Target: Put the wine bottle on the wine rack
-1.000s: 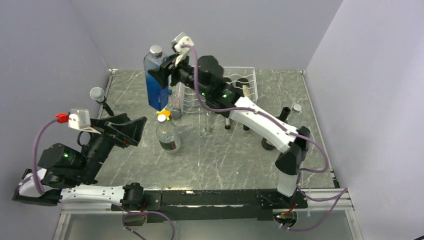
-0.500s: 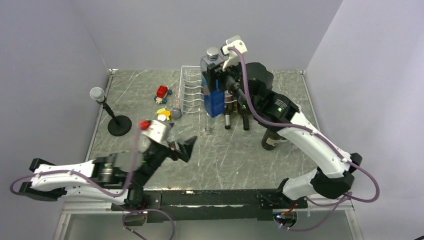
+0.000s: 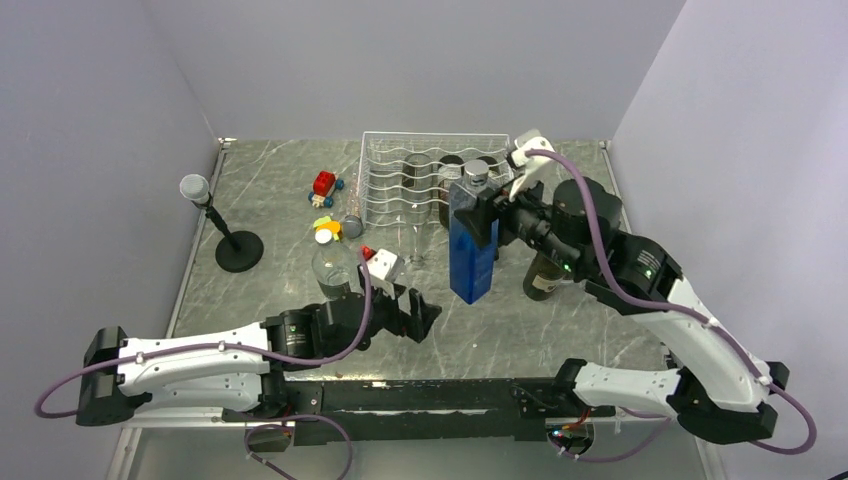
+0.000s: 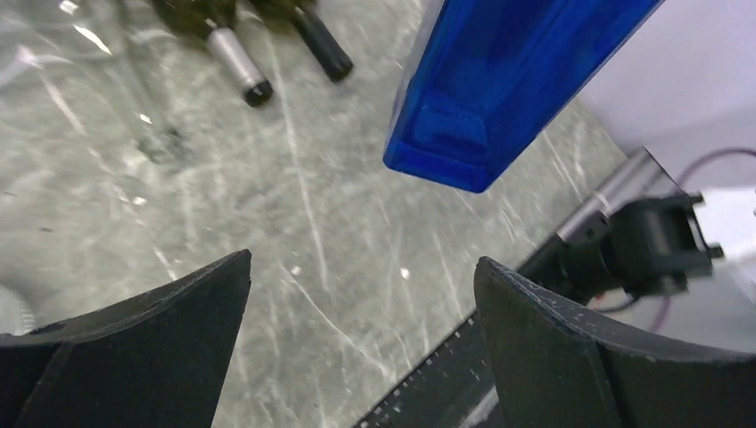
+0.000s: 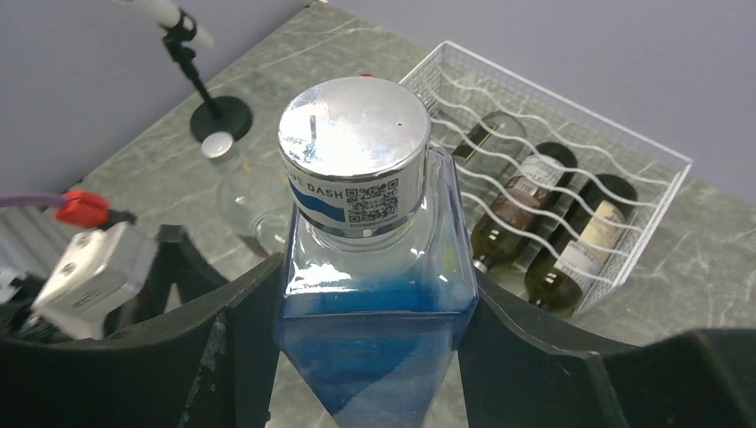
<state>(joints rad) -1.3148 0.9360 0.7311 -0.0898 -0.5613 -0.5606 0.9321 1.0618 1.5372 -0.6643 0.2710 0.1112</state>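
The white wire wine rack (image 3: pixel 380 150) stands at the back of the table with two dark wine bottles (image 3: pixel 415 175) and a clear bottle lying in its grooves; the right wrist view shows this rack (image 5: pixel 624 143) and its bottles (image 5: pixel 517 201) too. Another dark wine bottle (image 3: pixel 541 280) stands upright right of centre, partly hidden by my right arm. My right gripper (image 3: pixel 478 215) is shut on a square blue bottle (image 3: pixel 470 255) with a silver cap (image 5: pixel 354 134), held upright above the table in front of the rack. My left gripper (image 3: pixel 415 315) is open and empty, low near the front centre, with the blue bottle's base (image 4: pixel 499 89) to its right.
A microphone on a round stand (image 3: pixel 238 248) is at the left. A clear plastic bottle (image 3: pixel 333 268) stands by my left wrist. A red toy car (image 3: pixel 324 184), a yellow toy (image 3: pixel 327 226) and a clear glass (image 3: pixel 415 262) lie left of and before the rack.
My right arm has carried the blue bottle from left of the rack across to its front right. My left arm has swung from the left side to the front centre, still open.
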